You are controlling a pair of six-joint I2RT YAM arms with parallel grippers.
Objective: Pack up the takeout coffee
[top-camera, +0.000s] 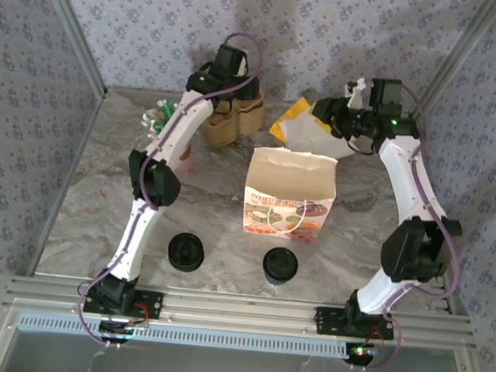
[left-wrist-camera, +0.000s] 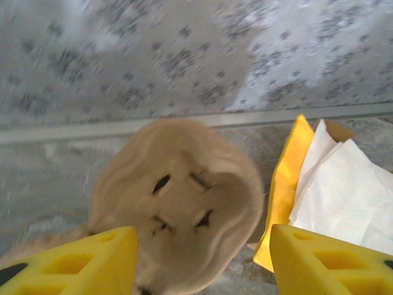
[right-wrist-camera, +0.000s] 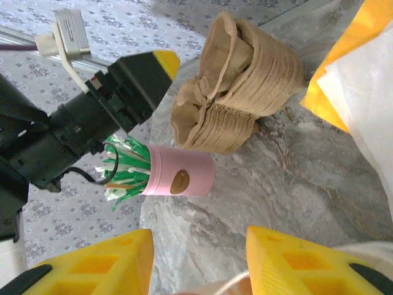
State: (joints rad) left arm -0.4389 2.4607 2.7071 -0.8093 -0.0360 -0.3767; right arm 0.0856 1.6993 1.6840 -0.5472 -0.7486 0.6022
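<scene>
while over the pulp trays (left-wrist-camera: 178,184), left pincer (left-wrist-camera: 202,232) gapes empty.

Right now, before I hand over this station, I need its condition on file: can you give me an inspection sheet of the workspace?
Surface: marble table, no spills seen.
Job's things: takeout coffee lidded, upright, before open paper bag.
Clutter: lid pile, pulp carriers, stirrer cup, napkins.
End effectors: left end effector open, pointed at pulp carriers; right end effector open.
Cables: purple cables along both arms.
Surroundings: patterned walls.
</scene>
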